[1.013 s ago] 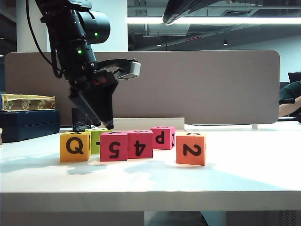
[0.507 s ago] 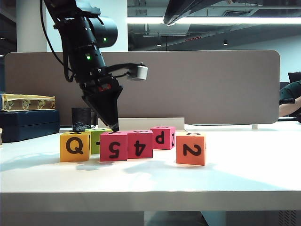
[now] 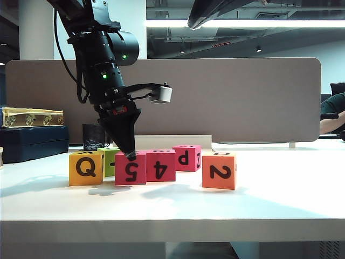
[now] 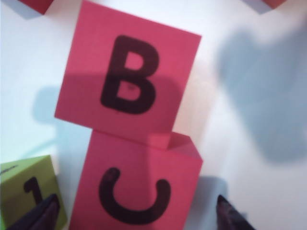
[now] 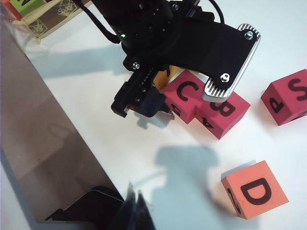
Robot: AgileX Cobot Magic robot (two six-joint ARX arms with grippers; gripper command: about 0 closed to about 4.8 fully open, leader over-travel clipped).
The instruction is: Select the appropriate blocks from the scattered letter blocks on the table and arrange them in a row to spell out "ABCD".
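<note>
**B and C side by side, A and D not yet in line**

I have the left tool [image 3: 129,152] right over the pink-red C block [image 3: 130,168], the one showing 5 to the front. In the left wrist view its two dark fingertips [image 4: 38,214] stand wide, one either side of that block, with nothing between them but the block itself, and no grip is made. The C block touches the pink-red B block [image 4: 127,76], which shows 4 to the front, but I judge that pair not yet placed, and slightly skewed against each other.

The yellow-orange Q block [image 3: 86,168] sits just beside the C block on the left of the exterior view, on the wrong end for an A as I read it. The orange D block [image 5: 254,189] stands apart from the row, nearer the front of the bench [image 3: 269,205]. The lime green block [image 4: 29,194] is tucked behind, between Q and C, and the pink-red P block [image 3: 186,157] lies behind the row.

The right tool [image 5: 136,211] hangs off to the side; only dark fingertips show, close together, and it is shut and empty.

Left, in my judgement: place B and C, order A, close up D, straighten.
</note>
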